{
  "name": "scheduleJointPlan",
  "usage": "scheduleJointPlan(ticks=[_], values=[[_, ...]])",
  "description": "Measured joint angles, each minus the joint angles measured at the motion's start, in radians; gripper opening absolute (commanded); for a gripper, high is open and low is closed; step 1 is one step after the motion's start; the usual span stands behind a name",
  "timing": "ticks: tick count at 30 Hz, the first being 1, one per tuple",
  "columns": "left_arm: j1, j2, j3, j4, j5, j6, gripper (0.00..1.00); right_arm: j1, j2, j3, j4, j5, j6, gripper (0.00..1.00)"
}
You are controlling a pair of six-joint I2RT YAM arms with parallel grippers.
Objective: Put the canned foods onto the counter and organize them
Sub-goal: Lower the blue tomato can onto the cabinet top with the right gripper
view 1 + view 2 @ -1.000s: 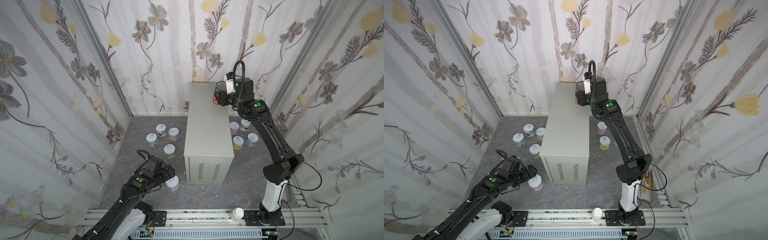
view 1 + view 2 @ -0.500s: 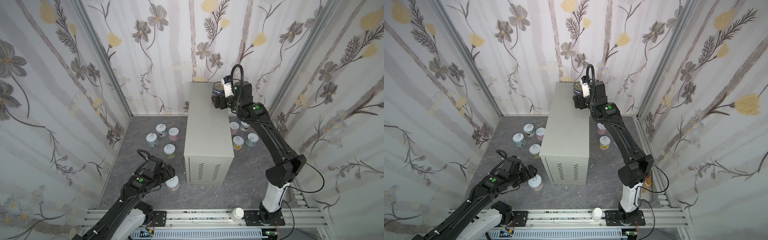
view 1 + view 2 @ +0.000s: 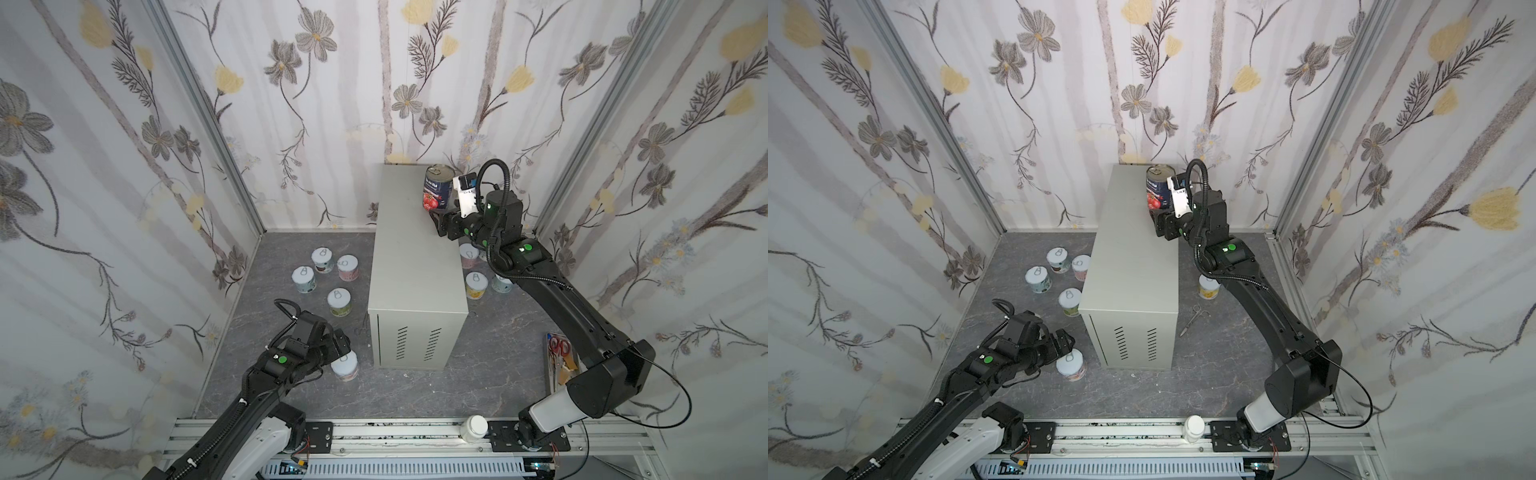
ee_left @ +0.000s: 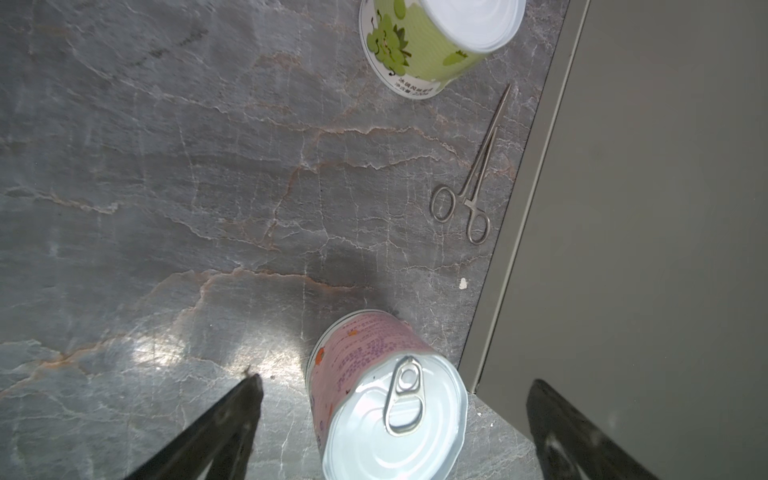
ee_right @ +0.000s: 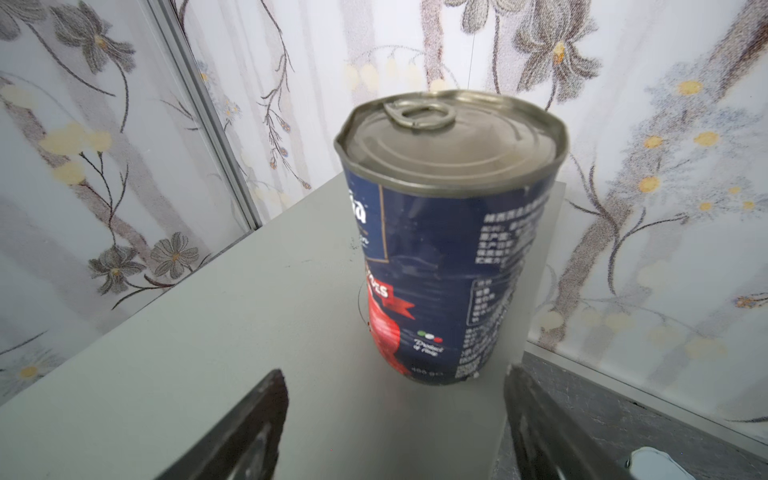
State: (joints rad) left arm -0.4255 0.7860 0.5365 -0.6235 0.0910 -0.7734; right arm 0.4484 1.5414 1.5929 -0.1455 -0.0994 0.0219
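Bumping by the released right gripper [image 5: 395, 372] is risking toppling the tomato can [image 5: 449, 232] just ahead, perching at the counter [image 5: 208, 353] edge.

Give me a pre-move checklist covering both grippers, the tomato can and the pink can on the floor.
1. Tomato can upright on the counter: ok, though its base sits close to the right edge.
2. Right gripper mostly open but closing, close to that can: take care.
3. Left gripper open: ok, with its fingers on either side of the pink can.
4. Pink can upright on the floor: ok.
5. Room between the left gripper's fingers and the counter's corner: cannot tell.
6. Forceps out of the left gripper's way: ok, they lie apart from it beside the counter.
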Motion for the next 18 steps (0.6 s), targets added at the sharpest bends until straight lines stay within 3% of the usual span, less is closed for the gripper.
scheduleJointPlan(ticks=[9, 18], values=[[0.000, 0.000, -0.002, 0.007, 0.008, 0.007, 1.00, 0.000, 0.008, -0.048, 0.116, 0.012, 0.003, 0.78], [0.000, 0.006, -0.002, 0.010, 0.010, 0.007, 1.00, -0.001, 0.117, 0.003, 0.169, 0.033, -0.003, 0.73]])
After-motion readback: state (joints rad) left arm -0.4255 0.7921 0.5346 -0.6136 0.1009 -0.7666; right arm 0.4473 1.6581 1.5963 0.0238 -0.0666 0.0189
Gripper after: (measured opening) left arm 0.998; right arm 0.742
